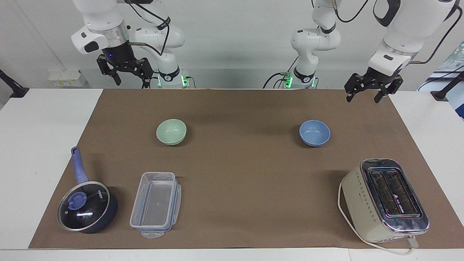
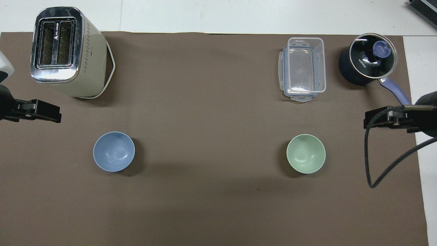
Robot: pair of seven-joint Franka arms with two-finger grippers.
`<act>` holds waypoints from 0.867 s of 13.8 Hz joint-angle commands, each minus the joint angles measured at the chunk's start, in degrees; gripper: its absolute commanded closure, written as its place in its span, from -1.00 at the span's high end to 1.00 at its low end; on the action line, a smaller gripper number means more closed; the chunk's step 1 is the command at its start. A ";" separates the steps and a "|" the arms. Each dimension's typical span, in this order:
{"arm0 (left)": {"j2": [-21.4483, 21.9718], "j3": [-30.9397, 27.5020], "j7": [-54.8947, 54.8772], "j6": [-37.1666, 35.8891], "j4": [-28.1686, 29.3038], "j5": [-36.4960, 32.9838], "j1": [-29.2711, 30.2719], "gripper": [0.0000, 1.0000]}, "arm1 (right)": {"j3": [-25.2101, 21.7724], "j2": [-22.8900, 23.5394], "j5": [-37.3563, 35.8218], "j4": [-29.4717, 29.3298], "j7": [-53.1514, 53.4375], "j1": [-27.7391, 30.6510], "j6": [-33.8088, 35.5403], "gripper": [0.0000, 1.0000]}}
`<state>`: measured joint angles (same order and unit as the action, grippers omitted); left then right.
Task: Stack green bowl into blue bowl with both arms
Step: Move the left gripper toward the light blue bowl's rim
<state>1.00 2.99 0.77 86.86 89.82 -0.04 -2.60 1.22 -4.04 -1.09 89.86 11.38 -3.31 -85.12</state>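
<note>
Green bowl [image 1: 171, 132]: sitting upright and empty on the brown mat [image 1: 232, 108], toward the right arm's end of the desk; in the overhead view it is lying at about 4 o'clock from the mat's middle.
Blue bowl [image 1: 314, 133]: sitting upright and empty toward the left arm's end, level with the green bowl and well apart from it; at about 8 o'clock from the mat's middle in the overhead view.
Right gripper [image 1: 125, 74]: hanging raised over the robots' edge of the mat, at about 11 o'clock from the green bowl in the facing view; jaws standing apart, holding nothing.
Left gripper [image 1: 366, 90]: hanging raised over the mat's corner at the left arm's end, at about 2 o'clock from the blue bowl in the facing view; jaws spread, holding nothing.
Step in hand: judging by this, nothing is being grasped yet; the right arm is placed best for the green bowl.
Doing it well: coming down over one side of the rim, pinching the wall between the jaws, lifting level, then lowering centred into the blue bowl while the left arm is steadying it.
Bystanders: saucepan [image 1: 87, 206], clear container [image 1: 156, 203] and toaster [image 1: 385, 200] are standing farther from the robots, clear of the path between the bowls.
</note>
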 commanded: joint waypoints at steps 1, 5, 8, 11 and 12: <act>2.42 0.53 0.63 -0.46 2.37 -1.10 0.58 1.00 | 0.10 -0.88 1.36 0.76 -0.65 0.76 0.22 1.00; 2.69 0.44 0.72 0.06 3.26 -1.01 0.58 1.00 | 0.02 -0.88 1.36 0.76 -0.04 0.76 0.22 1.00; 3.21 0.44 1.07 0.94 6.06 -0.93 0.66 1.00 | 0.10 -0.88 1.36 0.76 -0.04 0.76 0.22 1.00; 4.44 0.35 0.99 3.31 10.54 -0.93 0.84 1.00 | 0.02 -0.88 1.36 0.76 -0.30 0.76 0.22 1.00; 5.06 0.35 0.90 4.89 12.82 -0.92 1.01 1.00 | 0.02 -0.88 1.36 0.76 -0.21 0.76 0.22 1.00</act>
<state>2.87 2.88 1.18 88.24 96.71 -0.04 -2.48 1.10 -4.04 -1.09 89.86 11.38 -3.31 -85.12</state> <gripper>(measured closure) 0.000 0.000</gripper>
